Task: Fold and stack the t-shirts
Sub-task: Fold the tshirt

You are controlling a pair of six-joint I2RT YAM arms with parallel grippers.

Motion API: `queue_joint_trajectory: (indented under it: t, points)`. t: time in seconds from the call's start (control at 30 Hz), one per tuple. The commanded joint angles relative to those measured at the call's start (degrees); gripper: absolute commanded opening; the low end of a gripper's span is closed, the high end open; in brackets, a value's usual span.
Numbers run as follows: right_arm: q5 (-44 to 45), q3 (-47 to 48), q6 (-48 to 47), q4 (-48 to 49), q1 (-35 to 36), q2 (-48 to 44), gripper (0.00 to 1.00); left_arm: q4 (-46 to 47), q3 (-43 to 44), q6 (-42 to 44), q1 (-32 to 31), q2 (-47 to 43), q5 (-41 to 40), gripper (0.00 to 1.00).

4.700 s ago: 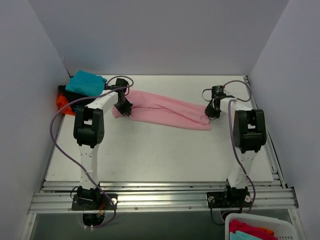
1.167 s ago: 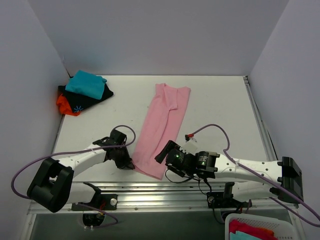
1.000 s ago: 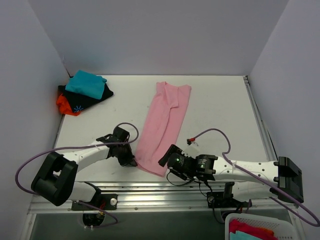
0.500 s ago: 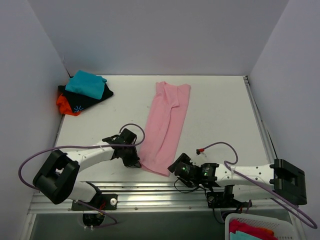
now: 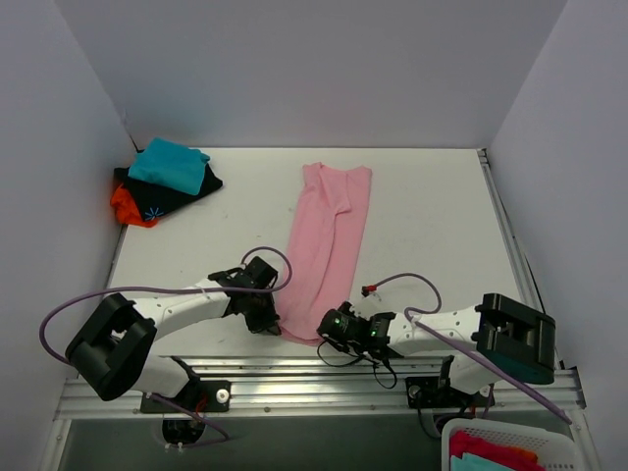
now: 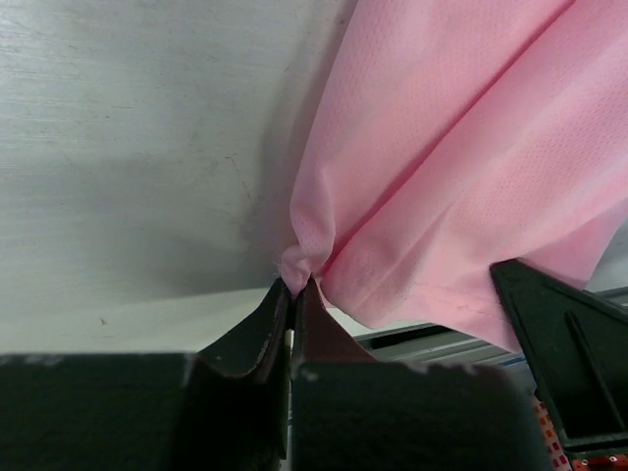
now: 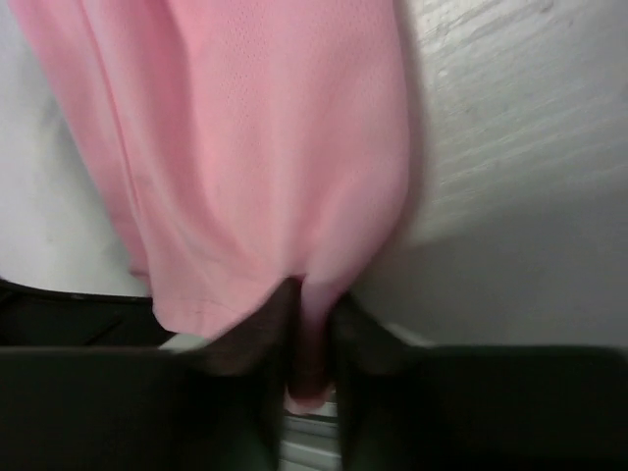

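Right wrist view: blurred pink t-shirt point(image 7: 245, 147) fold, tip inside right gripper point(image 7: 311, 309).

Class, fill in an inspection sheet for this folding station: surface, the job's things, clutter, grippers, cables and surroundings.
Surface: white table, faintly scuffed.
Job's things: pink t-shirt folded into a long strip; teal t-shirt on black t-shirt on orange-red t-shirt, stacked far left.
Clutter: nothing seen.
Grippers: left gripper and right gripper each pinch a near corner of the pink t-shirt.
Cables: purple cables loop from both arms.
Surroundings: plain walls; white basket of cloth, front right.
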Motion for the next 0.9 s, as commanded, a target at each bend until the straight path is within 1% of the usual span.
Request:
queue_joint_trajectory:
  t: [0.0,0.03,0.13,0.2,0.33,0.43,0.57,0.63,0.67,0.7,0.77,0.87]
  points:
    - [0.95,0.96,-1.92,-7.01,-0.67,0.05,0.02,-2.47,2.04,-0.75,-0.41,-0.97,-1.42,0.02]
    - [1.04,1.4,-1.92,-8.77,-0.67,-0.56,0.0,-2.65,1.95,-0.67,-0.41,-1.41,-1.6,0.02]
    - [1.65,1.66,-1.83,-13.61,-0.67,-3.99,0.0,-3.7,2.13,-0.67,-0.41,-2.81,-2.04,0.02]
    - [2.35,1.84,-0.96,-18.34,-0.59,-7.33,0.0,-4.14,2.13,-0.75,-0.41,-3.61,-2.21,0.02]
    - [2.8,3.24,-0.95,-24.77,-0.32,-13.65,0.0,-4.84,2.39,-0.58,-0.41,-4.31,-1.77,0.02]
    - [2.27,4.82,-1.74,-29.08,0.03,-15.16,0.0,-6.33,2.48,-0.4,-0.5,-5.62,-1.69,0.02]
    - [1.22,7.81,-2.89,-33.04,0.56,-14.55,0.04,-9.32,3.44,-0.49,-0.5,-9.84,-1.25,0.02]
    - [0.78,10.09,-3.76,-34.71,0.73,-13.24,0.03,-12.39,5.63,-0.4,-0.41,-11.94,-0.63,0.02]
    - [0.43,10.97,-4.46,-36.02,0.99,-12.79,0.0,-14.75,6.69,-0.49,-0.41,-12.65,-0.37,0.02]
    - [0.34,13.16,-4.82,-36.91,1.08,-12.27,0.0,-16.17,7.91,-0.4,-0.41,-13.18,-0.02,0.02]
    - [0.51,15.89,-5.35,-39.19,1.08,-10.86,0.0,-18.54,12.74,-0.23,-0.15,-14.33,-0.28,0.02]
    - [2.96,22.04,-5.7,-45.94,0.74,-9.89,0.0,-21.63,19.69,0.82,0.9,-13.02,-0.02,0.02]
